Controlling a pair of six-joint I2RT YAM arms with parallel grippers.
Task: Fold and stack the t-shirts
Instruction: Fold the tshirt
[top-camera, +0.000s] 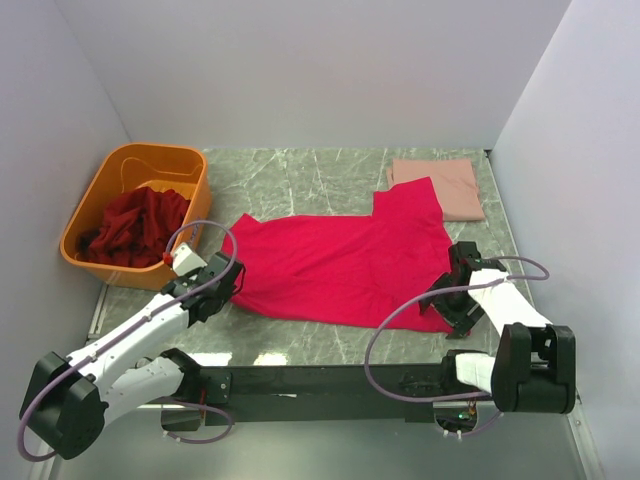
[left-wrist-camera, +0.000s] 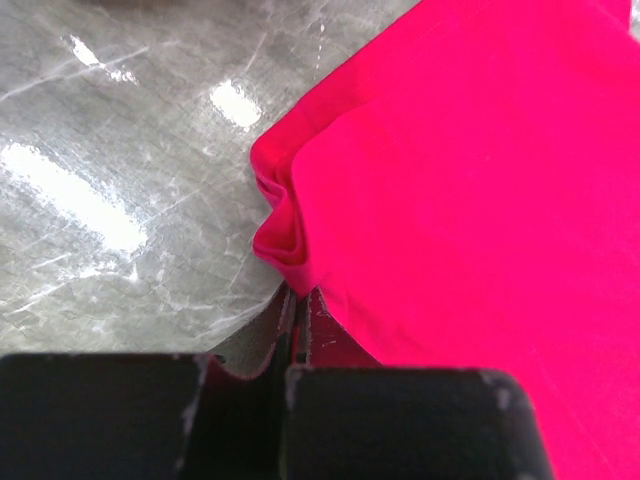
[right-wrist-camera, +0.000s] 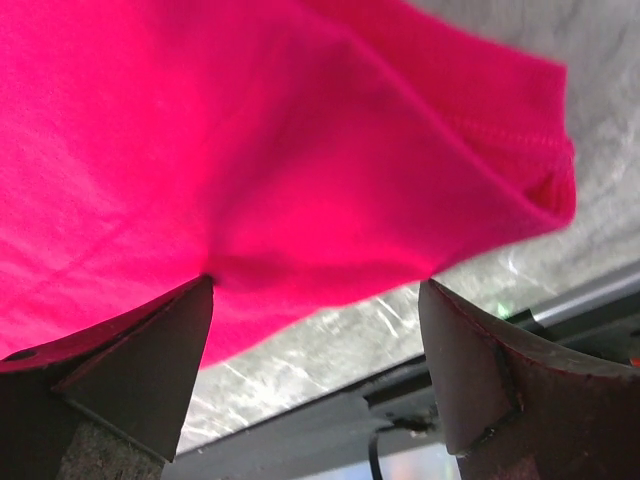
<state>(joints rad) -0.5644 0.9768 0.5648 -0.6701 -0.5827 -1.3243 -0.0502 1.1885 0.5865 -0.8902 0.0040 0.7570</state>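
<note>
A: Well, where is the crimson shirt (top-camera: 340, 265)?

B: It is spread out on the desk (top-camera: 300, 175), about midway across. Its far right part reaches the salmon shirt (top-camera: 450, 185) and seems to lap over that one's near left edge.

A: And the left tool (top-camera: 228, 278)?

B: It is at the crimson shirt's near left corner. In the wrist view its fingers (left-wrist-camera: 240, 420) are pressed together, with only a thin slit between them and the shirt's edge pinched there. Just past the tips the cloth bunches into a small fold, and the bare desk shows to the left of it.

A: Does the right tool (top-camera: 450, 298) hold the shirt too?

B: No. It sits low at the near right corner with its jaws spread wide and nothing gripped. In its wrist view the tip of one finger (right-wrist-camera: 190, 330) touches the cloth. Whether the other finger touches it, I cannot tell. The shirt's stitched corner lies just beyond, and the desk's near edge shows below it.

A: How does the salmon shirt lie?

B: It is folded into a flat rectangle at the far right of the desk, close to the back wall.

A: What about the rest?

B: The maroon shirts (top-camera: 135, 225) are heaped loosely in the tub (top-camera: 110, 270), which stands at the far left of the desk against the side wall. Its near corner is just beside the left arm's wrist.
</note>
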